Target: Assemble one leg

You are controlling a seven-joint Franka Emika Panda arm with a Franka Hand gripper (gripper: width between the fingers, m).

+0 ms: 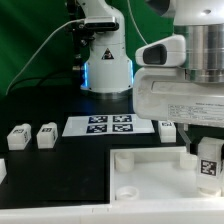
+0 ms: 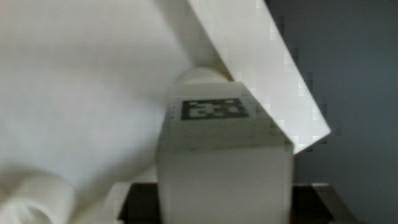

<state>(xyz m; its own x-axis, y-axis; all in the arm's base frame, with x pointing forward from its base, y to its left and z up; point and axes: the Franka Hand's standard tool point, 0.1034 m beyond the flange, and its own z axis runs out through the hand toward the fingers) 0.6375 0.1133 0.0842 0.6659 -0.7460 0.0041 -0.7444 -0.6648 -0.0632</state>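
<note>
The leg (image 1: pixel 209 166) is a small white block with a black-and-white tag on it. The gripper (image 1: pixel 204 152) is closed around the leg and holds it upright. The leg stands in a hole of the white panel (image 1: pixel 140 182), near its corner on the exterior view's right. In the wrist view the leg (image 2: pixel 221 150) is close to a raised edge of the panel. I cannot tell if they touch. Three more legs (image 1: pixel 46 134) sit on the table near the marker board (image 1: pixel 98 125).

The leg could miss its hole, because the hole is hidden. If it goes down crooked, it may jam or push the panel away.
</note>
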